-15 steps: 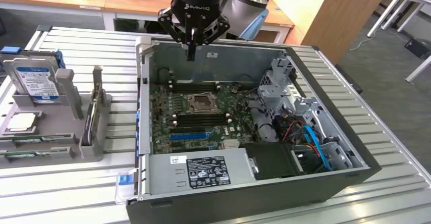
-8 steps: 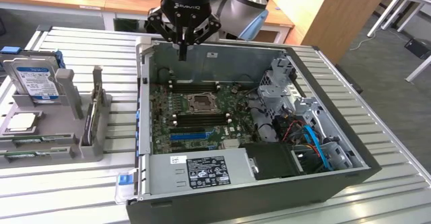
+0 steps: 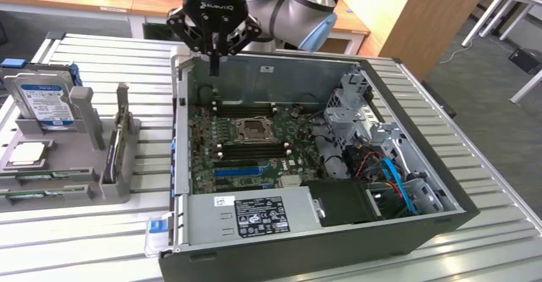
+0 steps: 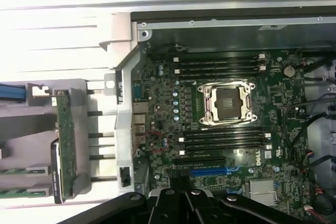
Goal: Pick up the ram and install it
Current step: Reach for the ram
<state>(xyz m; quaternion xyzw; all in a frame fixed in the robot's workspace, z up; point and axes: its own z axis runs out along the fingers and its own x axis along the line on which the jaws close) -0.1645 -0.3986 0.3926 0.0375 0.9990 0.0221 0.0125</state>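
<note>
The ram point(image 4: 64, 127) is a thin green stick standing on edge in the grey holder point(image 3: 101, 187) beside the open computer case; in the exterior view the ram point(image 3: 123, 107) is at the left. My gripper point(image 3: 215, 66) hangs above the case's far corner on the exterior view's left, fingers pressed together and pointing down, with nothing between them. It is apart from the ram, which stands nearer and further left. In the wrist view my gripper point(image 4: 181, 190) is shut over the motherboard's edge. Black memory slots point(image 4: 223, 139) lie on both sides of the processor socket point(image 4: 228, 103).
A silver hard drive point(image 3: 44, 104) with a blue-and-white label stands in the holder's far part, a processor chip point(image 3: 25, 155) lies nearer. The case wall point(image 3: 179, 136) separates holder and motherboard. A blue slot strip point(image 3: 245, 169), power supply point(image 3: 254, 215) and drive cage point(image 3: 347, 104) fill the case.
</note>
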